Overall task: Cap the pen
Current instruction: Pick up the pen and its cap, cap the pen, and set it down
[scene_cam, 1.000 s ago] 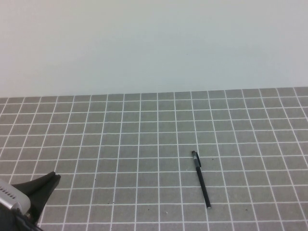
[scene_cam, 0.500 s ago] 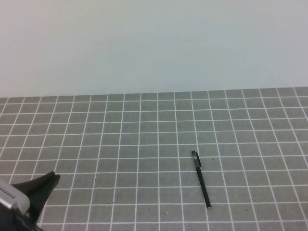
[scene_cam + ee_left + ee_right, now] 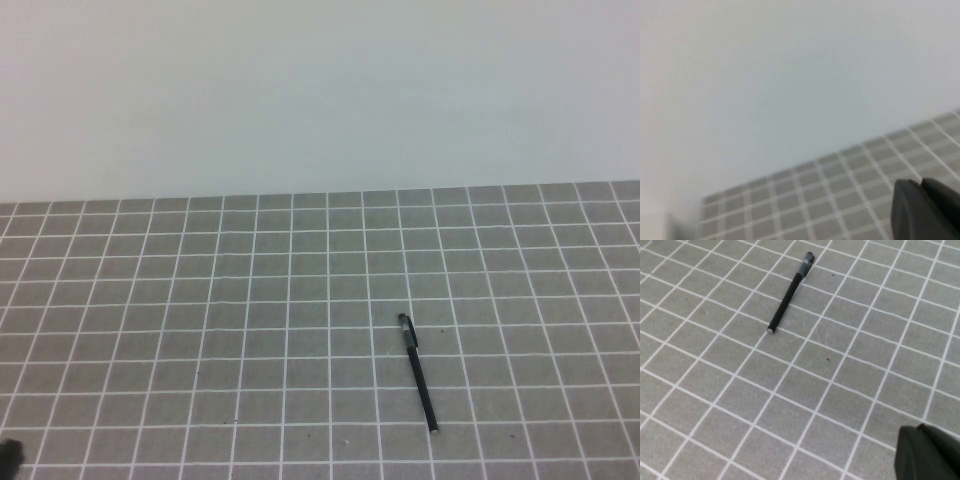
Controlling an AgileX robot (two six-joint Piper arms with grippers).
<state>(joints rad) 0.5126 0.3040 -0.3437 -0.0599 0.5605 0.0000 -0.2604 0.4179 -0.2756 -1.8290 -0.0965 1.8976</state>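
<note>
One pen (image 3: 419, 373) lies flat; left claw (image 3: 921, 192) near-left corner, right claw (image 3: 926, 442) apart, grips untellable.

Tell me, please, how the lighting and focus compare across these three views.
High view: soft, even light, no glare; the pen casts hardly any shadow, the left gripper is a dark blur at the near left corner. Left wrist view: hazy throughout, wall and mat soft. Right wrist view: clearest, mat lines crisp; the right gripper, clear of the pen, is out of focus.
</note>
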